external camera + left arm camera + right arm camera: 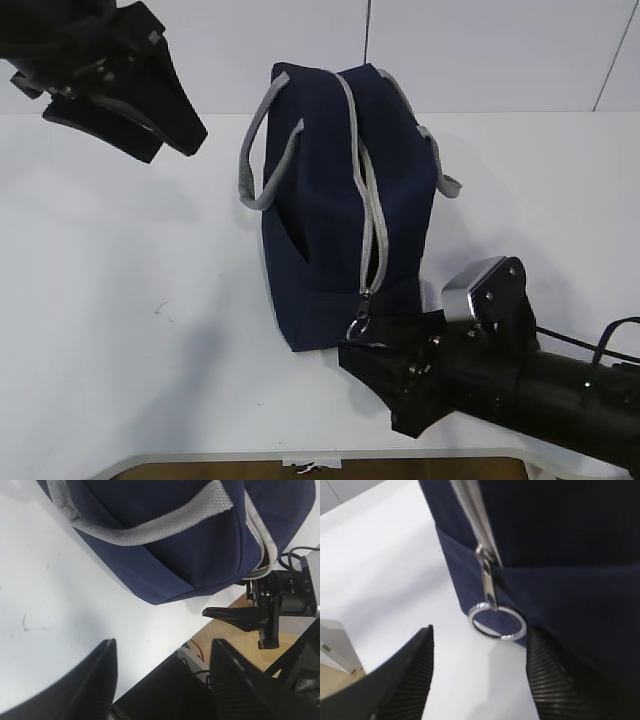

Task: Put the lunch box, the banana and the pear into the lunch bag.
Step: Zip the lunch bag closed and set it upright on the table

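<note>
Navy lunch bag mid-table, zip open, ring pull at near end: right gripper open and empty just short of ring, so centre jaws before closing; left gripper open, empty, far left.

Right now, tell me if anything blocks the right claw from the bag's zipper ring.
Nothing visible does. The ring hangs free at the bag's near end, and the open right claw sits just short of it with only bare table between. The zipper looks open.
</note>
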You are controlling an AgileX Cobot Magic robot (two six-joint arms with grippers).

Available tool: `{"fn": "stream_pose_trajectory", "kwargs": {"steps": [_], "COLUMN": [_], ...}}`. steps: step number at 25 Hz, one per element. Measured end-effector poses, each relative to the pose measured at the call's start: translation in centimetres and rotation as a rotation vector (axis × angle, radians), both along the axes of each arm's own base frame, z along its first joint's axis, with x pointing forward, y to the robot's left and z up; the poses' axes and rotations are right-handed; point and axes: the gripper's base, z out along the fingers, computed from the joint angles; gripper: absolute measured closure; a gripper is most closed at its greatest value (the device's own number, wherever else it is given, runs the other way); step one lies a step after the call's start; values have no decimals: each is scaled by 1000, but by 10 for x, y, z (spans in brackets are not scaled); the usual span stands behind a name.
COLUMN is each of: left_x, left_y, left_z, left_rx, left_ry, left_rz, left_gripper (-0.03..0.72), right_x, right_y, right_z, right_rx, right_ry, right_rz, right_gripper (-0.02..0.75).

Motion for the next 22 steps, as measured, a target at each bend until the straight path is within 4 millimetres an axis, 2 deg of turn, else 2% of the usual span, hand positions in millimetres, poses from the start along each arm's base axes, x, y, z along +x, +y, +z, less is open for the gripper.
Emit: {"fn": "stream_pose_trajectory", "kwargs": {"steps": [5,17,19,22], "left_x": [0,0,0,0], "left_y": [0,0,0,0], "left_z": [1,1,1,1], "left_rx": [-1,-1,-1,-1], "left_ry": [-2,-2,-2,-2], "left_rz": [0,0,0,0], "left_gripper": [245,248,250,252], "right_x": [5,5,5,1], "right_y": [3,7,6,4], "right_z": [3,4,3,1], "right_rx": [16,36,35,32], "right_ry": [-14,6,9,28], "right_rz": [6,48,39,25], "right_gripper": [283,283,295,358]}}
